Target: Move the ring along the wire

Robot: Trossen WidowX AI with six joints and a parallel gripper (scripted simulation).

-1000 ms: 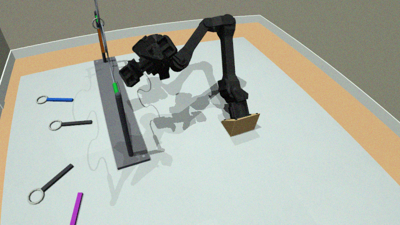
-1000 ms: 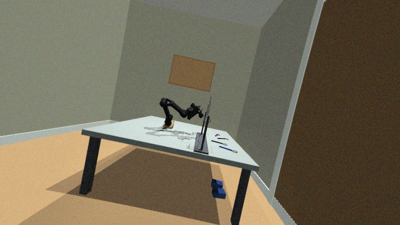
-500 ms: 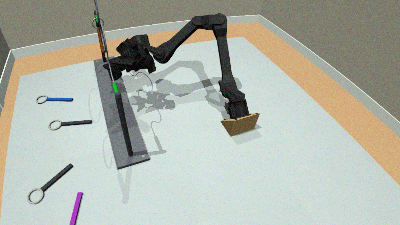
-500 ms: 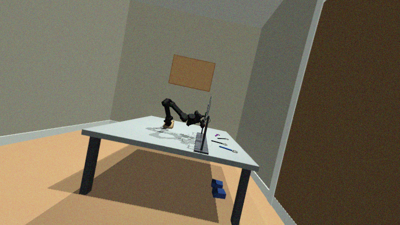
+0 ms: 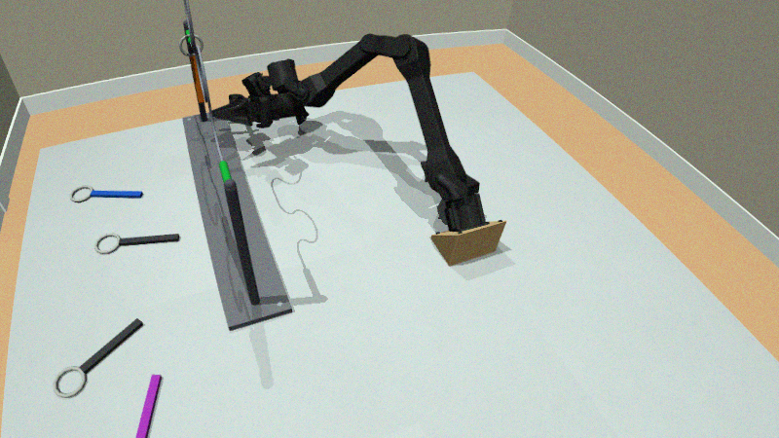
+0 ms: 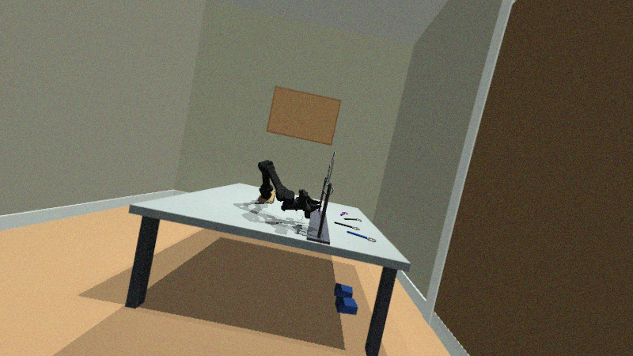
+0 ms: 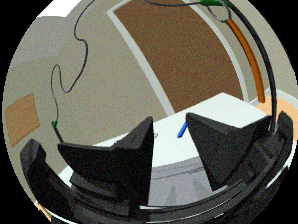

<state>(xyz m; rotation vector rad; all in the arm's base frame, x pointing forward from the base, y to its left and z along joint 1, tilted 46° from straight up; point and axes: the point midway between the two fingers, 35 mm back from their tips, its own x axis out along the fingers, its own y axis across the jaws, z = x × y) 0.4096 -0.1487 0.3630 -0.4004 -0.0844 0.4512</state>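
Note:
The ring (image 5: 181,46) (image 7: 218,21) hangs around the green part (image 5: 188,35) (image 7: 207,2) beside the far post (image 5: 204,113) (image 7: 270,75). Its orange handle (image 5: 196,79) (image 7: 253,55) points down along that post. The other green part (image 5: 225,171) (image 7: 55,123) is at the near post (image 5: 241,239). The thin grey wire (image 7: 86,50) winds between them. My gripper (image 5: 213,114) (image 6: 319,205) (image 7: 169,119) is partly open and empty, low near the far post. In the wrist view the handle is up and right of the fingertips, outside their gap. Exact clearance is unclear.
The grey base plate (image 5: 272,291) carries both posts. Beyond it lie a blue-handled ring tool (image 5: 117,194) (image 6: 359,235), two black-handled ones (image 5: 149,239) (image 5: 111,346) and a purple bar (image 5: 148,405). The arm's wooden base block (image 5: 473,244) stands on the robot's side.

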